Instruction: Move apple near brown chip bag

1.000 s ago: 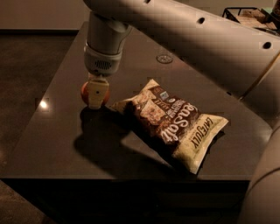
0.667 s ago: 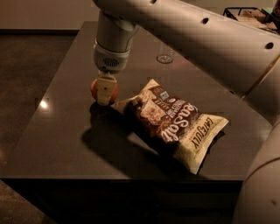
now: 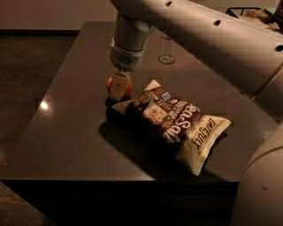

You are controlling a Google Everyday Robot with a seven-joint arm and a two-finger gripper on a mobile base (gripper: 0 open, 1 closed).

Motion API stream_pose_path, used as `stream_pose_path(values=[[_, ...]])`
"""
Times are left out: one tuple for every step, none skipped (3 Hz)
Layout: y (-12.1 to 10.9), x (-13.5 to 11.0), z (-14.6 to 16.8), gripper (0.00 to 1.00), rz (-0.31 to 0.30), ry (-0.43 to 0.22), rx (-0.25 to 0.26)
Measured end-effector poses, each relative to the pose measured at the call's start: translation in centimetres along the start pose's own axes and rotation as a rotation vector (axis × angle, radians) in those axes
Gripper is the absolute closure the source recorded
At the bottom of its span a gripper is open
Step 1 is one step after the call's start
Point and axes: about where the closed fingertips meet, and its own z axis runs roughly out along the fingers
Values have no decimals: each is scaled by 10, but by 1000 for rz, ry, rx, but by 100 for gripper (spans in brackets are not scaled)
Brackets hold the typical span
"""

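The apple (image 3: 128,88), small and red-orange, sits between my gripper's fingers just at the upper-left end of the brown chip bag (image 3: 177,121). My gripper (image 3: 119,87) points straight down from the white arm and is opening around the apple; one cream finger (image 3: 118,85) covers the apple's front. The apple is low over the dark table (image 3: 66,128); I cannot tell whether it touches it. The bag lies flat, slanting from the middle of the table toward the front right edge, with its cream end nearest the front edge.
A clear glass (image 3: 167,48) stands on the table behind the bag. The arm's large white links cross the top right of the view. A dark rack (image 3: 247,11) stands at the far right. The table's front edge runs just below the bag.
My gripper has carried the apple to the right, from a spot left of the bag to right beside the bag's upper-left end. The bag has not moved.
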Motion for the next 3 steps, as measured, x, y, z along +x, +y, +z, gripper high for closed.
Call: stream_pose_path(values=[[-8, 16, 9, 62, 73, 18, -7], [-11, 28, 15, 38, 128, 25, -17], [-11, 27, 17, 14, 125, 25, -18]])
